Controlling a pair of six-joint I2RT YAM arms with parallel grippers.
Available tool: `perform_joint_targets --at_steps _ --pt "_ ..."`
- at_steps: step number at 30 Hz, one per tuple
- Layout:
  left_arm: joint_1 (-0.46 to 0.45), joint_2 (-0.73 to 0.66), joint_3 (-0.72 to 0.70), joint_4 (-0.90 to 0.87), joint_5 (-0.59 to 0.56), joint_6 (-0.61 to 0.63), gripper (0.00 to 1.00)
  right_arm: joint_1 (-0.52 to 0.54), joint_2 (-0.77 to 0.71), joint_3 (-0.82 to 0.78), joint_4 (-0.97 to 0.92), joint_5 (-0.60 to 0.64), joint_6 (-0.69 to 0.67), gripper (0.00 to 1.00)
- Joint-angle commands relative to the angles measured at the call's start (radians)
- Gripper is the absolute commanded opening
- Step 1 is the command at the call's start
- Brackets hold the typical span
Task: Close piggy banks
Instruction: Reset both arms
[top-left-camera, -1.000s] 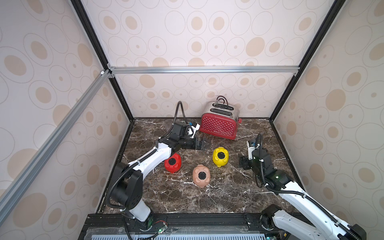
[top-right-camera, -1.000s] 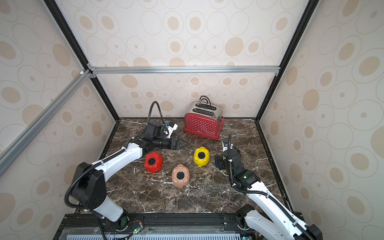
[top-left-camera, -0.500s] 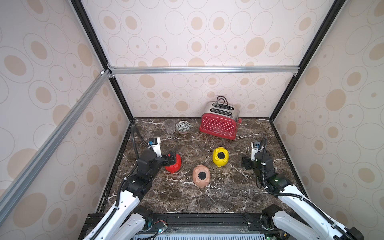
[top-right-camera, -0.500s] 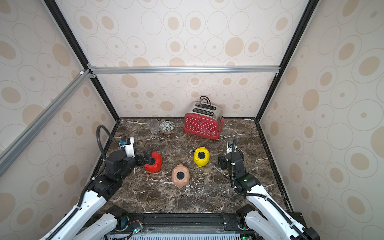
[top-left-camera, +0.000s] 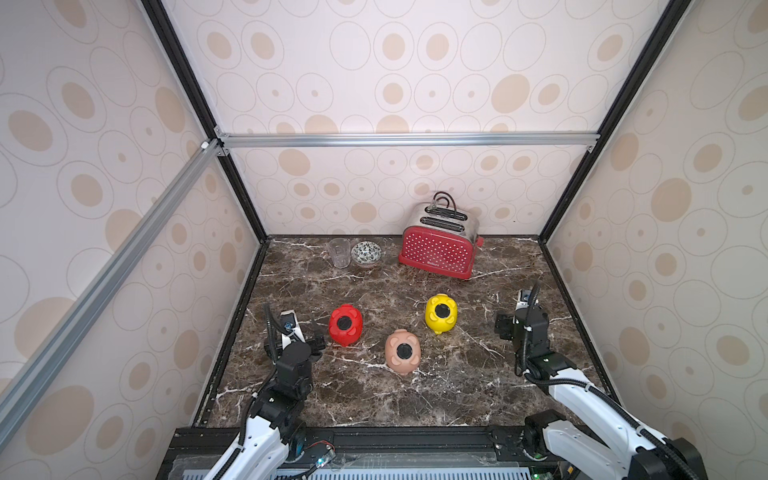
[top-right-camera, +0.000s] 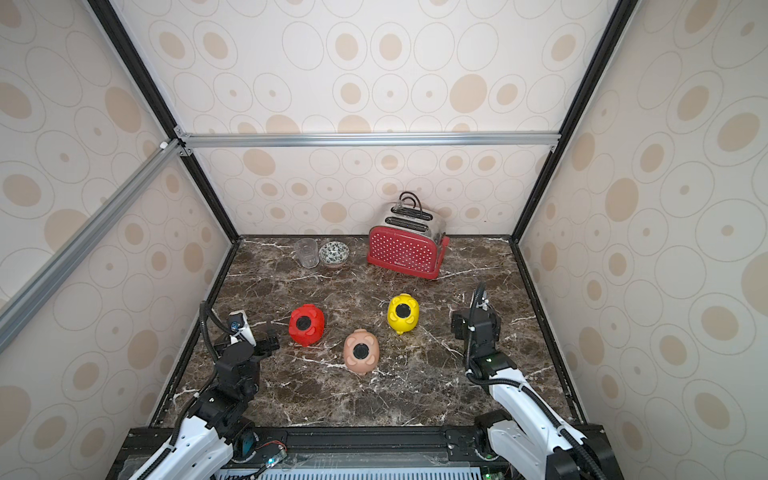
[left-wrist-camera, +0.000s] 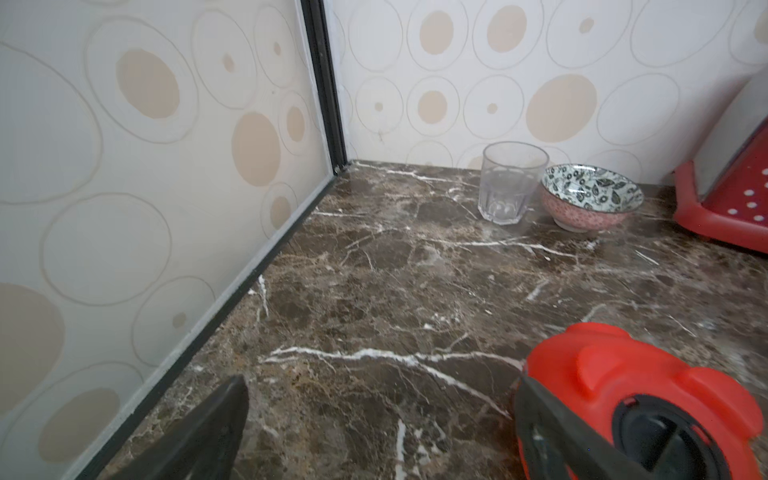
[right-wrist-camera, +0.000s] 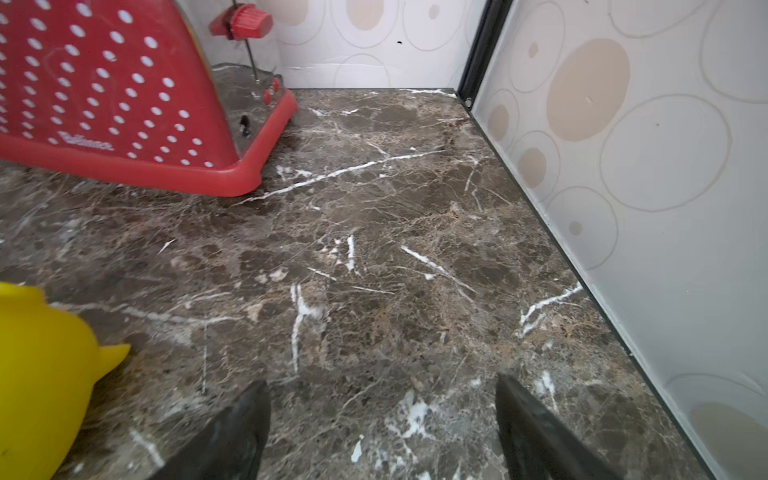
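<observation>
Red pig (top-left-camera: 345, 325), yellow pig (top-left-camera: 441, 313) and pink pig (top-left-camera: 402, 352) lie belly-up on the table (top-left-camera: 457, 386), lengths running roughly front to back. Red pig is just beside the right finger (left-wrist-camera: 548, 432) of my left gripper (left-wrist-camera: 374, 451), which is spread wide and empty; I can't tell if they touch. My right gripper (right-wrist-camera: 382, 436), also spread and empty, has yellow pig off to its left, apart. Pink pig sits about midway between arms. Each belly hole (left-wrist-camera: 660, 444) shows black; plugged, I judge.

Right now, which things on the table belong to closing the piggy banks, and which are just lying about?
Job: red piggy bank, pale pink piggy bank, yellow piggy bank.
Lying about: red dotted toaster, clear glass, patterned bowl.
</observation>
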Motion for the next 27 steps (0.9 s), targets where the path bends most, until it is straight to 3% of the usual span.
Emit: perform_joint_targets --at_steps 1,3,5,6,11,14,16,19,21,23,25,27 --pt "0.04 0.133 -0.025 0.302 -0.041 0.142 0.99 -0.045 0.065 -0.05 0.175 -0.026 0.014 0.86" --pt "0.118 0.307 -0.004 0.36 0.013 0.112 0.99 -0.066 0.15 -0.114 0.373 -0.047 0.001 0.85" --pt "0.175 0.468 0.002 0.49 0.059 0.099 0.99 -0.07 0.177 -0.088 0.358 -0.059 -0.006 0.85" --pt "0.19 0.53 0.01 0.553 0.076 0.103 1.0 -0.077 0.202 -0.104 0.443 -0.063 -0.02 0.84" --pt "0.335 0.718 0.07 0.699 0.282 0.077 0.99 -0.097 0.345 -0.109 0.693 -0.084 -0.095 0.84" --pt "0.368 0.776 0.13 0.66 0.328 0.097 0.99 -0.118 0.473 -0.118 0.846 -0.096 -0.094 0.83" --pt "0.372 0.836 0.116 0.764 0.353 0.122 0.99 -0.123 0.569 -0.129 0.963 -0.155 -0.129 0.81" --pt "0.383 1.017 0.104 0.981 0.404 0.14 0.99 -0.12 0.592 -0.1 0.922 -0.161 -0.137 0.8" --pt "0.384 1.024 0.156 0.869 0.442 0.154 0.99 -0.12 0.56 -0.069 0.816 -0.169 -0.12 0.8" --pt "0.384 1.013 0.212 0.743 0.468 0.166 0.99 -0.122 0.597 -0.042 0.824 -0.16 -0.134 0.81" --pt "0.398 1.019 0.237 0.705 0.479 0.148 1.0 -0.122 0.599 0.02 0.691 -0.162 -0.123 0.82" --pt "0.419 1.02 0.262 0.658 0.509 0.129 0.99 -0.139 0.589 0.025 0.677 -0.191 -0.116 0.84"
